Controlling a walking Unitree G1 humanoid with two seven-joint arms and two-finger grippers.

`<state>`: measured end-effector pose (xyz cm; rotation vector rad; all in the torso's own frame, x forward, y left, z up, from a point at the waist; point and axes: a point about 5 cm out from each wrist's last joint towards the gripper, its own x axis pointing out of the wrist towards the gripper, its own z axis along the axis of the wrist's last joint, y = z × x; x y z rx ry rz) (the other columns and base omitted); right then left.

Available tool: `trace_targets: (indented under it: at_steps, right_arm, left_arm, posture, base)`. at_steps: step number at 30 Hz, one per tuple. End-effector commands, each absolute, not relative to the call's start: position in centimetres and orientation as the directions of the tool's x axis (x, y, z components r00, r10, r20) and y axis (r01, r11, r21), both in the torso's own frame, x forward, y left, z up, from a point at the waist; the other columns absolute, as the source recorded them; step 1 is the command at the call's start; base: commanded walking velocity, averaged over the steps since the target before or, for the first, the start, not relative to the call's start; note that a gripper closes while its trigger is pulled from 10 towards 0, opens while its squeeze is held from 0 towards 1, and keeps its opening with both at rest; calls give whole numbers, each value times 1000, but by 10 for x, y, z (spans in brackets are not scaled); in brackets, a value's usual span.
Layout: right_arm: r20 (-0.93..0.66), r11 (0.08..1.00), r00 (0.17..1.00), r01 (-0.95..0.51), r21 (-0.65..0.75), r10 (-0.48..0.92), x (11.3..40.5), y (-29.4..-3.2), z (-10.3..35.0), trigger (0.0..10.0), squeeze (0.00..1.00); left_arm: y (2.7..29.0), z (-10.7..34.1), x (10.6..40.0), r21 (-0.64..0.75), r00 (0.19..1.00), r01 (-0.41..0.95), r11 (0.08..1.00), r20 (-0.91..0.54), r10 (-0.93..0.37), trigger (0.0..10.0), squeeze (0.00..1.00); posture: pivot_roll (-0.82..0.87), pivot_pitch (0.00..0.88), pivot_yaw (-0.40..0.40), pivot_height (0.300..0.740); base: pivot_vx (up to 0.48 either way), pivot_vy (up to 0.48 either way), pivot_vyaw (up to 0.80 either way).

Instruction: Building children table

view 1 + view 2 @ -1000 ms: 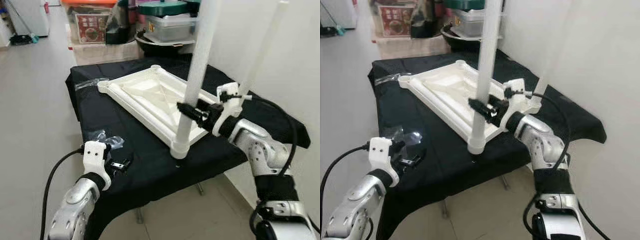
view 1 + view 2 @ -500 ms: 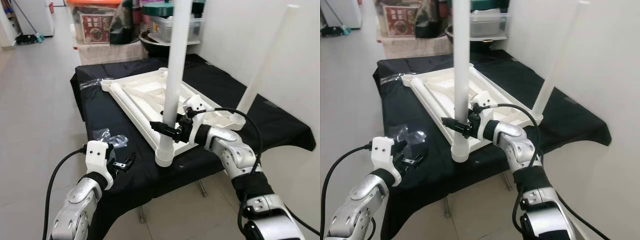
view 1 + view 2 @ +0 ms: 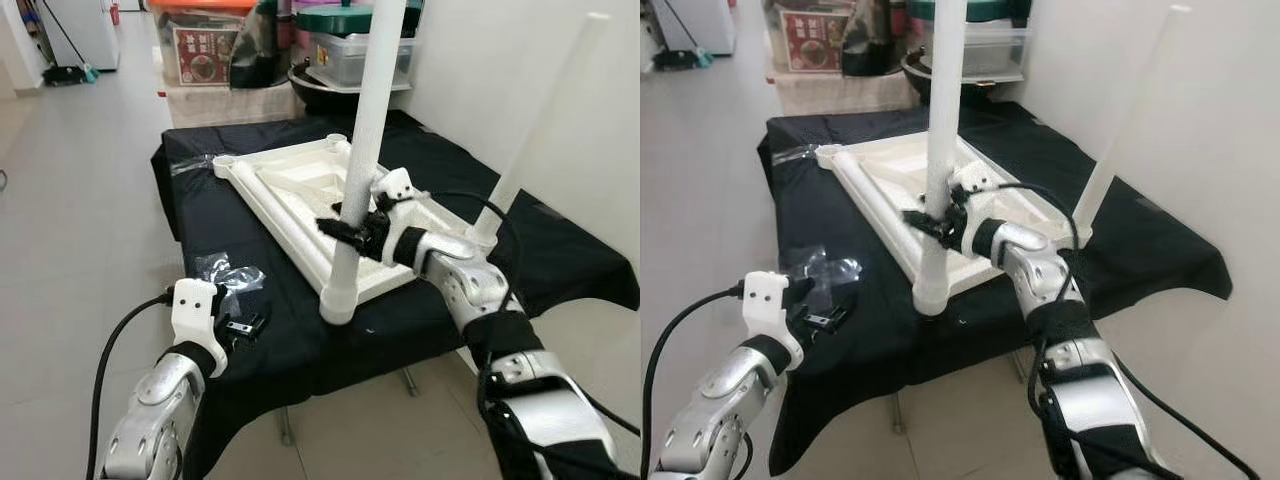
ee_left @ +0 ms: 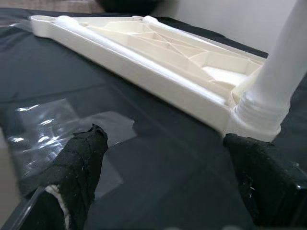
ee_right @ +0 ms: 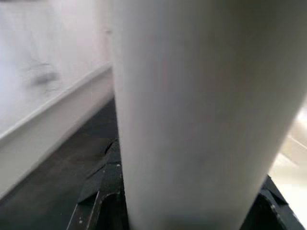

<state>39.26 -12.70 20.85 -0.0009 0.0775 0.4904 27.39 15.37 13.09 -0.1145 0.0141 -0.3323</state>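
The white tabletop (image 3: pixel 300 190) is lying upside down on a black cloth (image 3: pixel 250 260). A white leg (image 3: pixel 362 160) is standing upright in the tabletop's near corner socket; the right gripper (image 3: pixel 345 228) is clamping it low on the shaft. A second leg (image 3: pixel 540 130) is rising from the tabletop's right corner. In front of the tabletop, the left gripper (image 3: pixel 243 326) is hovering with fingers (image 4: pixel 79 167) spread wide, beside a clear plastic bag (image 3: pixel 228 272).

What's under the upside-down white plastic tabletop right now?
The white plastic tabletop lies on a black cloth draped over a low table. The cloth hides that table, except two metal legs showing below it. Anything trapped beneath the tabletop can't be seen.
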Motion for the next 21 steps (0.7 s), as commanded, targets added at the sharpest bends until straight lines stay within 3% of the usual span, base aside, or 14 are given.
trace_targets:
  at_steps: [1,2,3,4,6,10,11,12,13,15,16,19,20,21]
  right_arm:
    - [-193,958,939,-287,18,285,392,-149,184,0,0]
    - [-233,993,966,-99,59,110,387,-150,172,0,0]
    - [-233,993,966,-99,59,110,387,-150,172,0,0]
    - [-250,995,968,25,96,-1,377,-144,164,0,0]
    - [-250,995,968,25,96,-1,377,-144,164,0,0]
    - [-252,988,967,62,139,-25,359,-114,164,0,0]
    - [-257,987,966,5,161,37,357,-98,165,7725,0]
    - [-257,987,966,5,161,37,357,-98,165,7725,0]
    - [-243,983,965,-51,178,95,357,-88,168,10000,0]
    - [-218,977,967,-90,192,132,358,-86,172,10000,0]
    - [-202,974,970,-90,206,132,359,-88,175,10000,1000]
    - [-159,968,973,-132,213,167,361,-92,183,10000,1000]
    - [-106,955,969,-194,225,222,362,-97,195,10000,529]
    - [-106,955,969,-194,225,222,362,-97,195,10000,529]
  left_arm:
    - [153,129,273,-108,944,327,939,-2,-329,10000,0]
    - [153,129,272,-109,944,328,938,-2,-330,10000,0]
    - [153,129,272,-109,944,328,938,-2,-330,10000,0]
    - [152,129,272,-109,943,331,937,-2,-333,10000,0]
    - [152,129,272,-109,943,331,937,-2,-333,10000,0]
    - [151,130,273,-108,941,337,935,-2,-339,10000,0]
    - [150,131,275,-108,939,341,934,0,-343,10000,0]
    - [150,131,275,-108,939,341,934,0,-343,10000,0]
    - [149,131,276,-108,938,344,933,1,-346,10000,0]
    - [148,132,276,-108,937,346,932,3,-348,10000,0]
    - [148,132,277,-109,937,347,931,5,-349,10000,0]
    - [148,132,277,-110,937,347,931,6,-348,10000,0]
    - [148,132,276,-112,938,345,932,7,-347,10000,0]
    - [148,132,276,-112,938,345,932,7,-347,10000,0]
  posture:
    - [-10,0,-102,740]
    - [-10,0,-98,740]
    - [-10,0,-98,740]
    - [-11,0,-93,740]
    - [-11,0,-93,740]
    - [-20,0,-77,740]
    - [-20,0,-77,740]
    - [-20,0,-77,740]
    - [-20,0,-77,740]
    - [-20,0,-77,740]
    - [-20,0,-77,740]
    - [-21,0,-83,740]
    - [-22,0,-83,740]
    - [-22,0,-83,740]
  base:
    - [0,0,0]
    - [0,0,0]
    - [0,0,0]
    - [0,0,0]
    - [0,0,0]
    - [0,0,0]
    - [0,0,0]
    - [0,0,0]
    - [0,0,0]
    - [0,0,0]
    - [0,0,0]
    - [0,0,0]
    - [0,0,0]
    - [0,0,0]
